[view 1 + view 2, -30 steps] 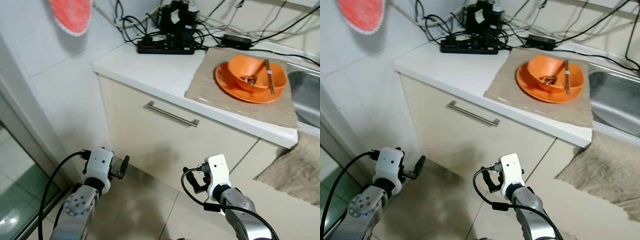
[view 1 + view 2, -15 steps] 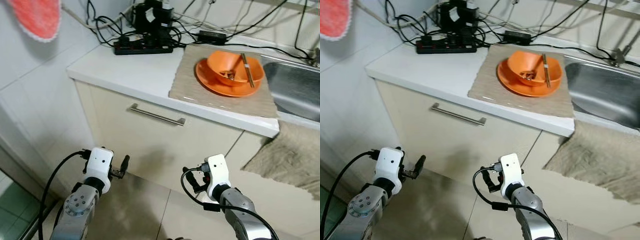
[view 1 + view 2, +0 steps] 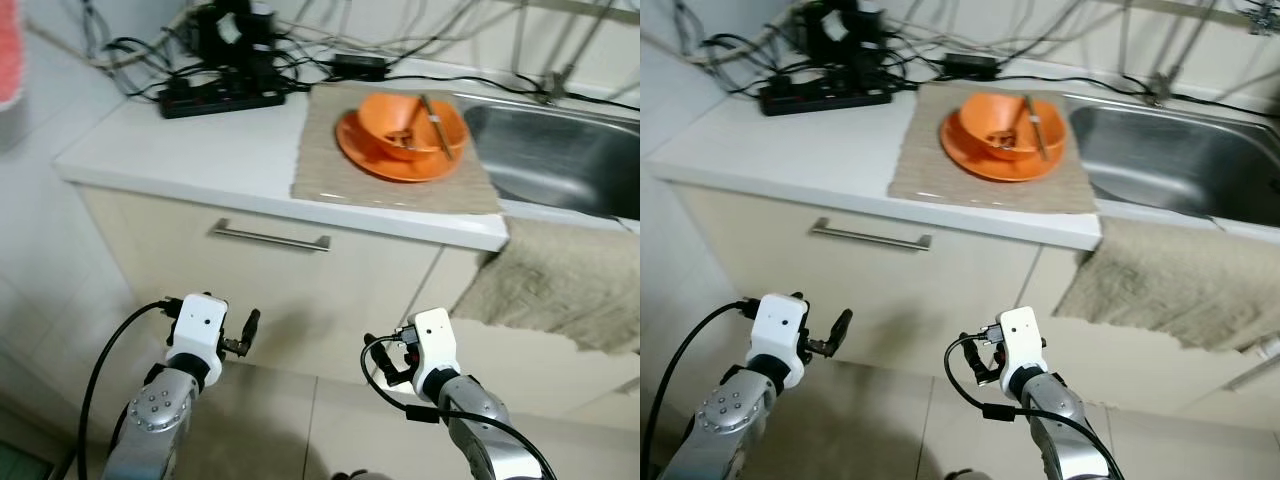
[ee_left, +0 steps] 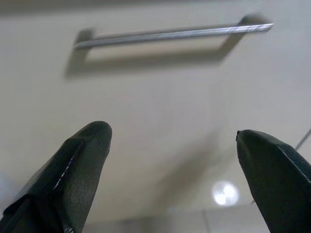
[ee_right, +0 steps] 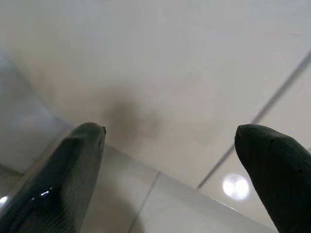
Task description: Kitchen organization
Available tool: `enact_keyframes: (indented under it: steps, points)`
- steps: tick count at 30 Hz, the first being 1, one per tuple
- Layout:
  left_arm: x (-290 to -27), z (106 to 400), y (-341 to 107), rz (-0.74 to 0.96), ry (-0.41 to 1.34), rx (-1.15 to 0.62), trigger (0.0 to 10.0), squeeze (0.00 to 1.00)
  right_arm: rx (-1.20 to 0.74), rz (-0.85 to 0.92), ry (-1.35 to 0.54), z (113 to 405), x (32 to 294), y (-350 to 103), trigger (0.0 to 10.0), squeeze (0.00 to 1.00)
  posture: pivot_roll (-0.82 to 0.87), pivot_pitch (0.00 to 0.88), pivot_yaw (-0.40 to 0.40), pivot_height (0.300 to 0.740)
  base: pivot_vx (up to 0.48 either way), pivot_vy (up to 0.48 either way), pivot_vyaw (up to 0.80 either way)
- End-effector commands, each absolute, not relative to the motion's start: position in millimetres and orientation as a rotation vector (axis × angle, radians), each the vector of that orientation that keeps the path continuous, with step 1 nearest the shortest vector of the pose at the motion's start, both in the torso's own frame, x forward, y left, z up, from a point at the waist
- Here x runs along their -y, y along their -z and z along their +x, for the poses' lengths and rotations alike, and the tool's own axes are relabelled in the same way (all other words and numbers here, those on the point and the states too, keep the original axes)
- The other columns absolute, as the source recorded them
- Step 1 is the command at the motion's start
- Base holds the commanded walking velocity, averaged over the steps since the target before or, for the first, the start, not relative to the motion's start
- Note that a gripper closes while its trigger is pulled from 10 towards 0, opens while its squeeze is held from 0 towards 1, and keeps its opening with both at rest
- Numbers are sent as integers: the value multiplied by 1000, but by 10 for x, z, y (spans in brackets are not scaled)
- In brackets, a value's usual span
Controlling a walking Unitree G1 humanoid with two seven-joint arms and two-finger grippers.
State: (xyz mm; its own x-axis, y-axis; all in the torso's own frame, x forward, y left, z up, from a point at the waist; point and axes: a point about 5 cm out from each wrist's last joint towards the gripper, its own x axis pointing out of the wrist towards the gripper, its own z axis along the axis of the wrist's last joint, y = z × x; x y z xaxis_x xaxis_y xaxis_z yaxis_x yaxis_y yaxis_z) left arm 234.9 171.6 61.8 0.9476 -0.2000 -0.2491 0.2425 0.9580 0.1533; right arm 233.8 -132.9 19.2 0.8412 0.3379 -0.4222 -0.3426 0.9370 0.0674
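Observation:
An orange bowl [image 3: 410,122] sits in an orange plate [image 3: 372,155] on a beige mat [image 3: 330,170] on the white counter [image 3: 180,150]. A brown utensil [image 3: 434,108] leans in the bowl. Both arms hang low in front of the cabinet, well below the counter. My left gripper [image 3: 248,332] is open with nothing between its fingers [image 4: 73,170], and points at the drawer front under the metal handle [image 4: 170,34]. My right gripper [image 3: 380,358] is open too. It faces the plain cabinet front and floor, fingers [image 5: 68,174] wide apart.
A steel sink [image 3: 560,150] lies right of the mat. A beige towel [image 3: 560,290] hangs over the counter edge below it. A black power strip [image 3: 215,100] and tangled cables [image 3: 230,30] crowd the counter's back left. The drawer handle [image 3: 268,237] runs along the cabinet front.
The camera has swung to the right: the counter and bowl slid left in view and the sink came in. Both arms hold the same pose, grippers still open.

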Motion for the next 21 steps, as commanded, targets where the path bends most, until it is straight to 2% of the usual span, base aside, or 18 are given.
enact_keyframes:
  steps: [1, 13, 16, 21]
  points:
    - [-1742, 2353, -669, 187, 221, -207, 10000, 0, -425, -4, -358, 2345, 1335, -220, 10000, 0, -9, 0, -33, 740, 0, 0, -800]
    - [-1746, 2354, -704, 194, 212, -183, 10000, 0, -390, 2, -387, 2353, 1300, -265, 10000, 0, -8, 0, -36, 740, 0, 0, -755]
    - [-1754, 2357, -711, 194, 200, -176, 10000, 0, -368, -17, -409, 2359, 1277, -292, 10000, 0, -8, 0, -36, 740, 0, 0, 0]
    - [-1772, 2391, -755, 182, 163, -150, 10000, 0, -305, -42, -415, 2401, 1253, -370, 10000, 0, -8, 0, -38, 740, 0, -397, 0]
